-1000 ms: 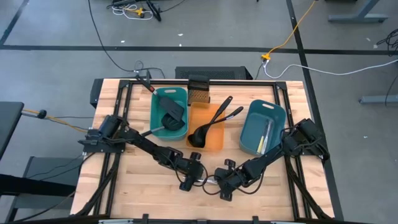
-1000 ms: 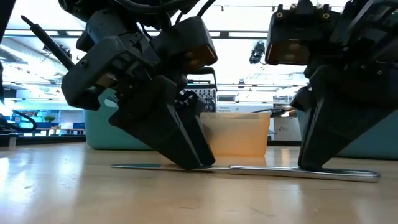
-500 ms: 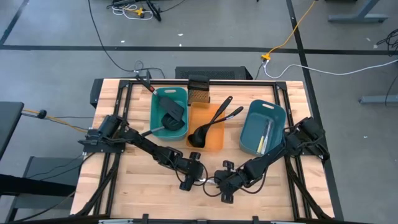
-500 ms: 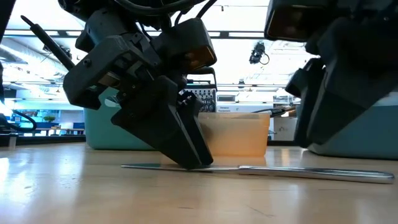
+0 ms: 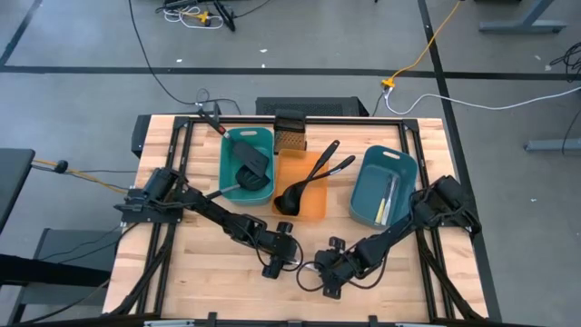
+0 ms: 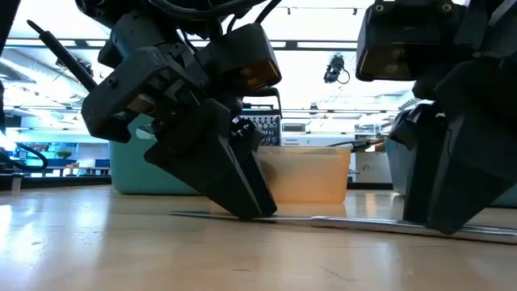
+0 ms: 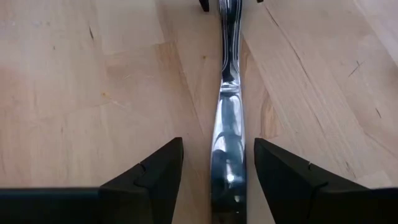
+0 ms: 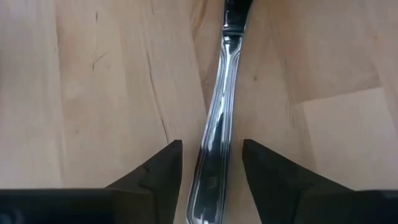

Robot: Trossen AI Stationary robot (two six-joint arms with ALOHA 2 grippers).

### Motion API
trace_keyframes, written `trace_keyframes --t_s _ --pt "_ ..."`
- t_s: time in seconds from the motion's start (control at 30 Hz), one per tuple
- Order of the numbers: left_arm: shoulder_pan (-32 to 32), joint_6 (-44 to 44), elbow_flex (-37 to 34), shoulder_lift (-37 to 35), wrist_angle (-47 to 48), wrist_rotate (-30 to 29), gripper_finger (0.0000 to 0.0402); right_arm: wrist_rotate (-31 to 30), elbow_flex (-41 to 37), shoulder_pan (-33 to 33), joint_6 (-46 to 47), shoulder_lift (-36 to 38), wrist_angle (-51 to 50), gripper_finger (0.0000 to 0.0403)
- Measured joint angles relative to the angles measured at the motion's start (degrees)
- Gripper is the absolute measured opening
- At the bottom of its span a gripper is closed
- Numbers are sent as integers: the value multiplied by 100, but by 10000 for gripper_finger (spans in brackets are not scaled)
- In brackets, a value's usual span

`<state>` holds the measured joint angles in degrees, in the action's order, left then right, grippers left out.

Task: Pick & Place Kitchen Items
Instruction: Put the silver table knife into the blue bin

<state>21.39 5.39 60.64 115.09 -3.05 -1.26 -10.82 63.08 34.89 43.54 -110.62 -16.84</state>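
A silvery knife (image 7: 227, 118) lies flat on the counter (image 5: 200, 272) near its front edge. Left pincer (image 7: 214, 180) and right pincer (image 8: 208, 174) both straddle it, fingers parted, not clamping.

My bench (image 5: 209, 300) is pale wooden planks, bordered by a dark metal frame (image 5: 172, 163). Around it I see grey concrete floor (image 5: 82, 54) crossed by dark seams. Black cables (image 5: 150, 68) trail over it, along with a yellow cord (image 5: 436, 41) and a white one (image 5: 490, 102). Looking level across the boards, I see a bright, hazy room with long ceiling lights (image 6: 323, 44) and a rack of equipment (image 6: 266, 129) behind.
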Motion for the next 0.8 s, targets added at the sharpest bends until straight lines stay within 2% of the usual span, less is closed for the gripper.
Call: trace_keyframes --t_s 0.3,0.37,0.63,0.8 --pt "-2 -7 -4 0 -20 -2 204 -41 29 -5 124 -237 -264 169" --pt "0 -7 -4 0 -20 0 204 34 47 -48 124 -322 -286 151" --pt "0 -3 -4 0 -22 6 204 219 62 -138 134 -353 -241 38" --pt "0 -6 -4 0 -22 15 204 408 62 -203 55 -355 -132 15"
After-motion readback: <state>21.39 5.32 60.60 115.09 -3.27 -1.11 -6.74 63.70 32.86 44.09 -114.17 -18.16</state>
